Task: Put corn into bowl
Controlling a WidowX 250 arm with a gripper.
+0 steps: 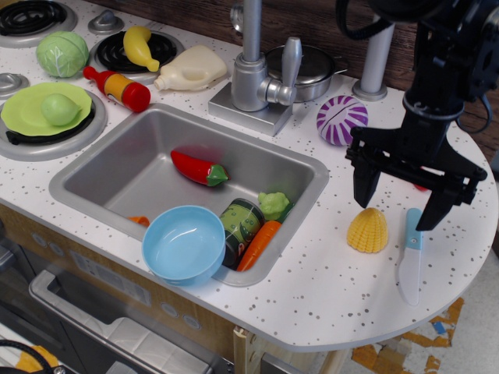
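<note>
Here: speckled white counter (327, 288); gripper (399, 206) jaws apart above corn (367, 231); bowl (184, 243) at sink (101, 183) edge.

Yellow corn (367, 231), light-blue bowl (184, 243)

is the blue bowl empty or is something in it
Empty. The bowl shows only its bare blue inside; the corn sits on the counter.

White speckled counter (327, 288), steel sink (117, 167), dark wood-plank wall (327, 23) behind; bright, even light.
</note>
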